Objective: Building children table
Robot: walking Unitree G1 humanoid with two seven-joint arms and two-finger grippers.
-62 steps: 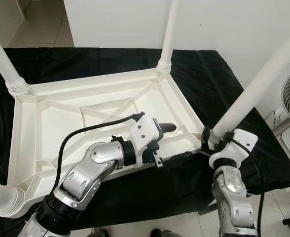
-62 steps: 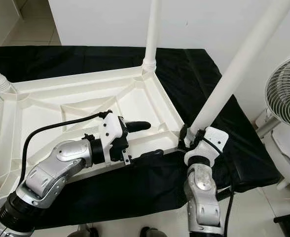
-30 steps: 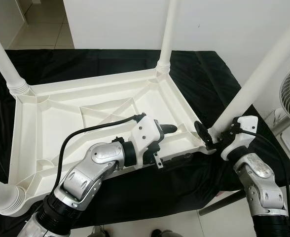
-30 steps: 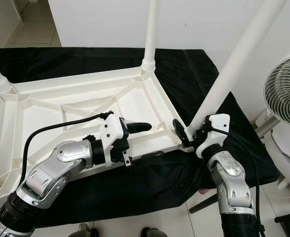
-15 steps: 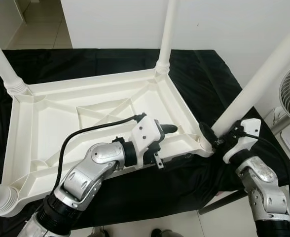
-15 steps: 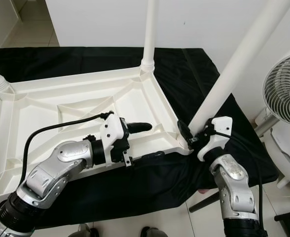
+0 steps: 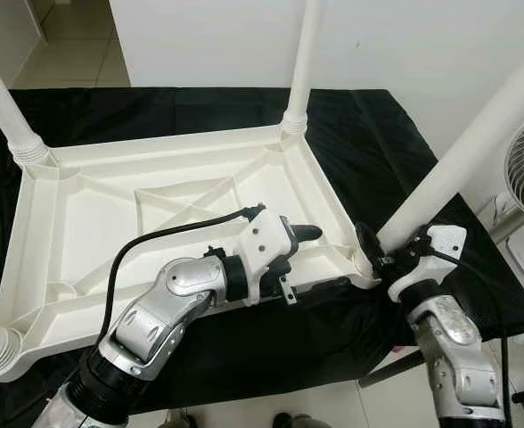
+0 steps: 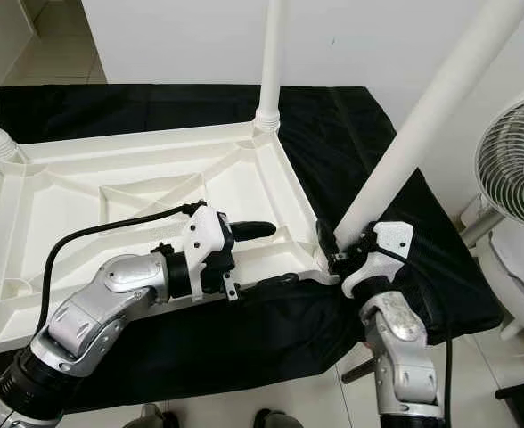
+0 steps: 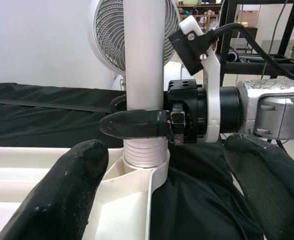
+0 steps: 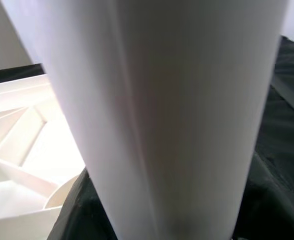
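Right end effector (image 8: pixel 333 251): from gripping the near-right leg (image 8: pixel 422 125) squarely at its base 2.1 s ago, swung out to the side, now back in, fingers closed round the leg just above the corner socket.
Right forearm: angled outward a second ago, now still angled outward, slightly less so.
Upturned tabletop (image 7: pixel 93 214): slid slightly toward the robot's left.
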